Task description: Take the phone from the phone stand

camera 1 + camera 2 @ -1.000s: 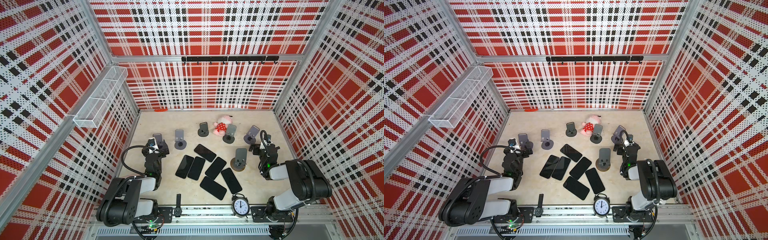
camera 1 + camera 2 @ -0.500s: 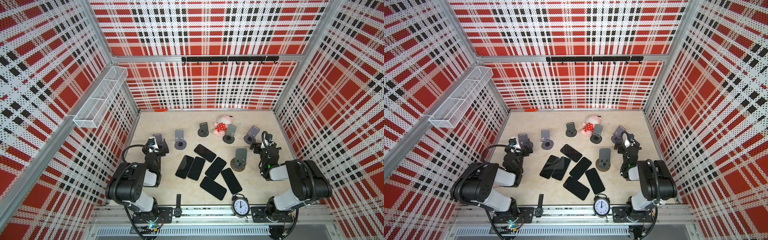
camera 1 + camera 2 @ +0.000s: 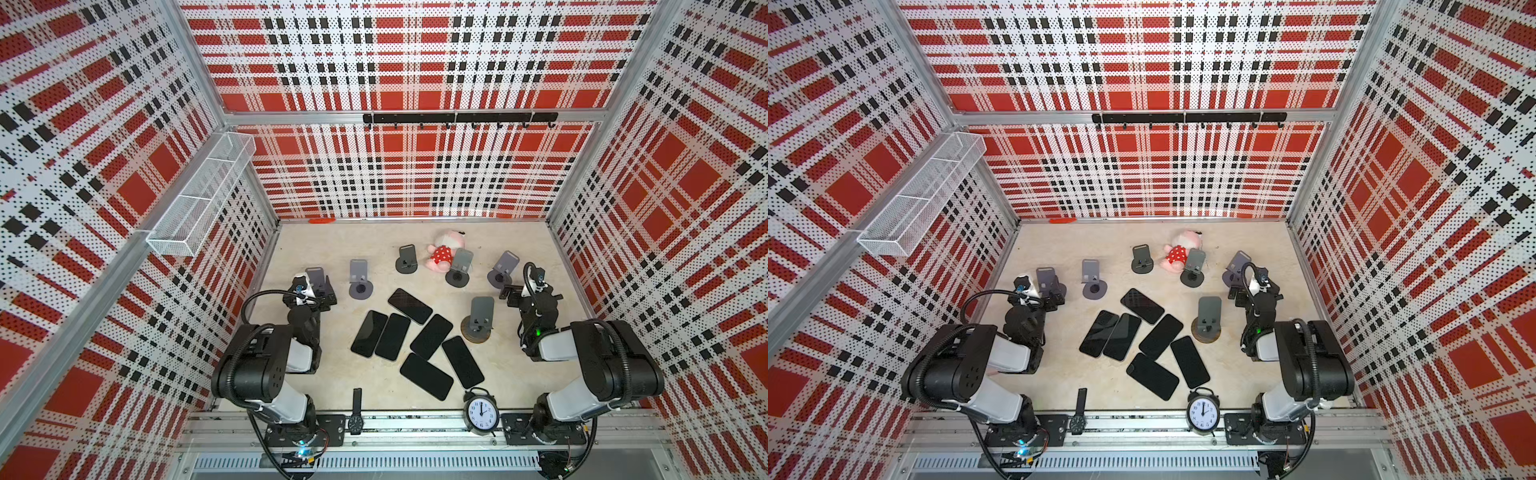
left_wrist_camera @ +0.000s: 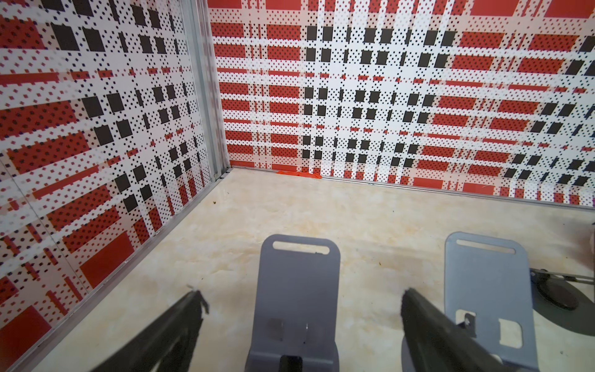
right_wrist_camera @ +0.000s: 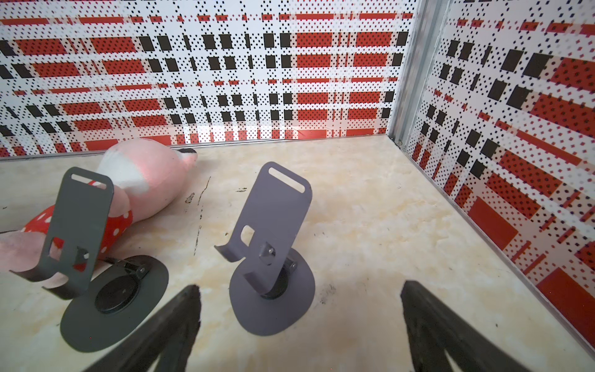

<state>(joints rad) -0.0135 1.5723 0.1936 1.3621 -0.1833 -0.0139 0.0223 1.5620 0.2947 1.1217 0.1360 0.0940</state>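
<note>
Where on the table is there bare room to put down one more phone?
Bare table lies in the back left corner, behind the two left stands, and at the front right, between the phones, the alarm clock and the right arm. The middle is crowded with phones; the back row with stands and the plush toy.

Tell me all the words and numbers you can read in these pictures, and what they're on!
On the alarm clock: numbers run around the white dial, but they are too small to read for sure.
On the wristwatch: the dark dial is too small to read.
On the phones: the screens are dark, with no text.
On the stands: plain grey, with no words or labels.
</note>
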